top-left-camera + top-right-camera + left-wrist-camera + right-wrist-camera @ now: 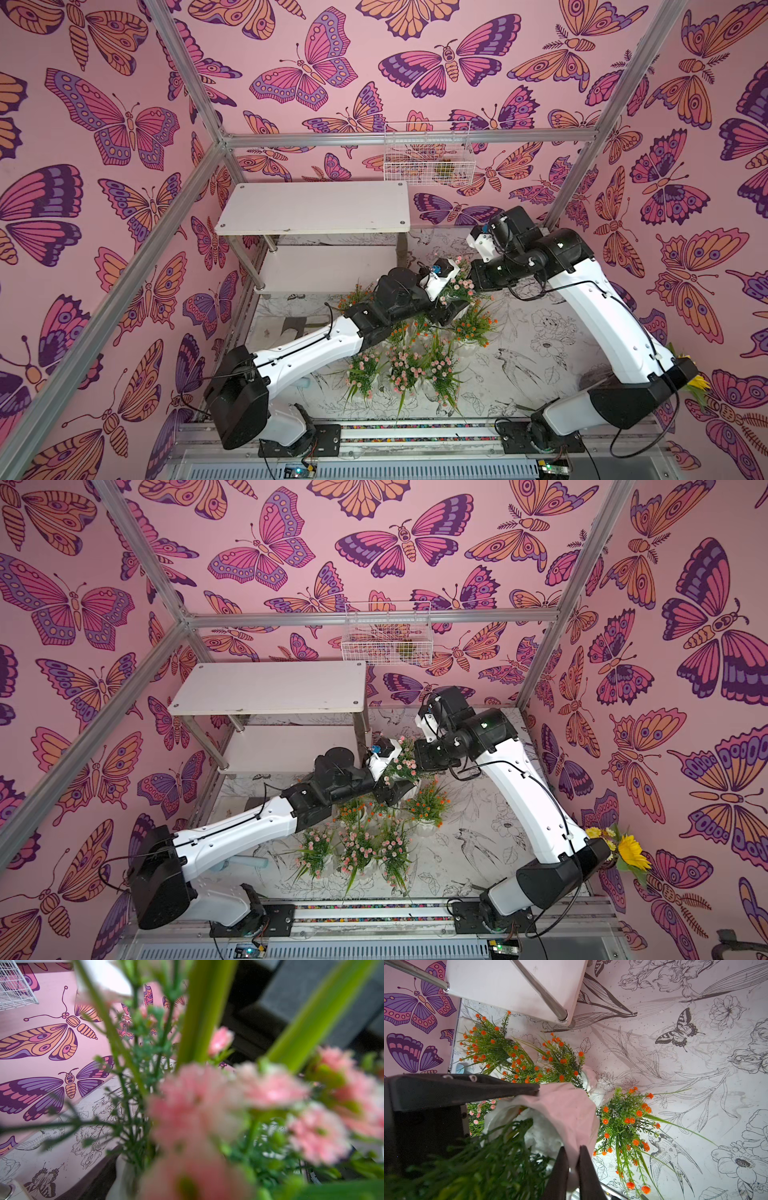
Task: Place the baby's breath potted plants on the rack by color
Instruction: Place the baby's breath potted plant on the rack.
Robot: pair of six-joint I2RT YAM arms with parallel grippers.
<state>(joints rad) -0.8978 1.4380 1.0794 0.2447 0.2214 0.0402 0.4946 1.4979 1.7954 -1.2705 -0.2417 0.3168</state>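
In both top views one pink baby's breath potted plant [459, 284] [403, 764] sits between my two grippers, just off the right front corner of the empty two-tier rack [311, 208]. The right wrist view shows my right gripper [574, 1148] shut on the rim of its white pot [564, 1105]. One finger [488, 1088] of my left gripper [459, 308] lies against the pot's opposite side. Blurred pink blooms [197, 1105] hide the left jaws in the left wrist view. Three pink plants [405, 368] stand in a front row, with orange plants [473, 322] [560, 1057] behind them.
A white wire basket [428, 153] hangs on the back wall, above and to the right of the rack. A yellow sunflower bunch [627, 848] stands at the right wall behind my right arm. Metal frame posts [582, 166] bound the cell. The rack's silver leg [542, 993] stands close to the orange plants.
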